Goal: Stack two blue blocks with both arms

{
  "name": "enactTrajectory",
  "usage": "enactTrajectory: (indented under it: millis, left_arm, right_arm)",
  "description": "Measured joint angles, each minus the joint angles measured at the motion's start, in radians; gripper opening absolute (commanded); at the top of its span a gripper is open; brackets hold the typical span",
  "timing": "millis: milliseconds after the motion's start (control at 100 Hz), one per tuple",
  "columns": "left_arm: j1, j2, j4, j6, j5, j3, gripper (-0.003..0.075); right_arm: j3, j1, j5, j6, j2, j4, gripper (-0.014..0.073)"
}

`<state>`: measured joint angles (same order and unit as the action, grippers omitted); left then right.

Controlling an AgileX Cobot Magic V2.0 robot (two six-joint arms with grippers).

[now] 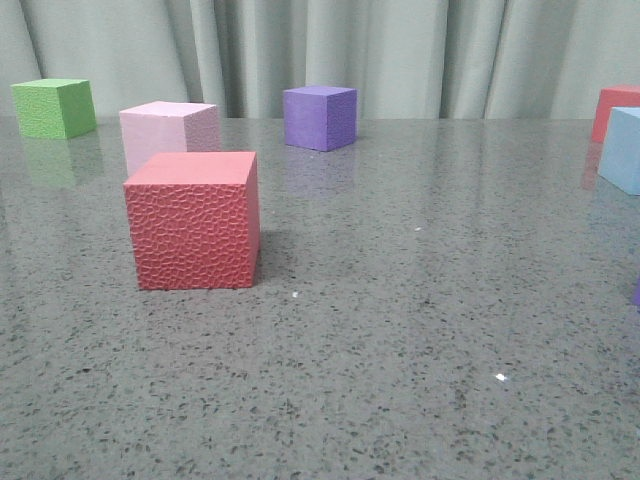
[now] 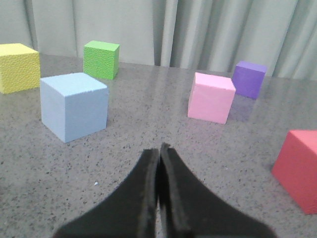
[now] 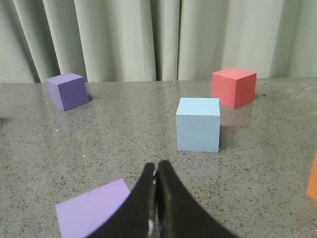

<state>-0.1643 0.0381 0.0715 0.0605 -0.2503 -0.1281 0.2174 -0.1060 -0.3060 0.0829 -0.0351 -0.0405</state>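
Note:
One pale blue block [image 2: 74,105] rests on the table ahead of my left gripper [image 2: 159,148], which is shut with nothing between its black fingers. A second blue block [image 3: 198,124] stands ahead of my right gripper [image 3: 157,166], also shut and empty. In the front view only a slice of a blue block [image 1: 622,150] shows at the right edge. Neither gripper appears in the front view.
A red textured cube [image 1: 193,219] sits front left with a pale pink cube [image 1: 169,134] behind it. A green cube [image 1: 54,107] and a purple cube [image 1: 320,117] stand near the curtain. A yellow cube [image 2: 18,67] is beside the left blue block, and a lilac cube [image 3: 94,213] lies close under my right gripper.

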Motion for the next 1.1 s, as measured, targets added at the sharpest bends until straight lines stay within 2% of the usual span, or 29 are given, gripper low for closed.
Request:
enactTrajectory:
  millis: [150, 420, 560, 750, 1010, 1100]
  left_arm:
    - [0.000, 0.117, 0.005, 0.005, -0.098, -0.153, -0.0019]
    - [0.000, 0.414, 0.005, 0.005, -0.397, -0.504, -0.0019]
    - [0.000, 0.541, 0.005, 0.005, -0.523, -0.636, -0.0019]
    - [0.000, 0.624, 0.016, 0.005, -0.555, -0.684, -0.0019]
    - [0.000, 0.636, 0.022, 0.005, -0.583, -0.684, -0.0018]
    - [0.000, 0.636, 0.022, 0.005, -0.588, -0.684, 0.0008]
  right_arm:
    - [0.147, 0.000, -0.143, 0.000, -0.110, -0.002, -0.0122]
    - [0.434, 0.000, -0.425, 0.000, -0.312, -0.006, -0.0122]
    - [0.536, 0.000, -0.550, 0.000, -0.396, -0.013, -0.0122]
    - [0.557, 0.000, -0.595, 0.000, -0.433, -0.043, -0.0122]
    - [0.557, 0.000, -0.599, 0.000, -0.433, -0.054, -0.0119]
    - [0.557, 0.000, -0.599, 0.000, -0.433, -0.054, -0.0078]
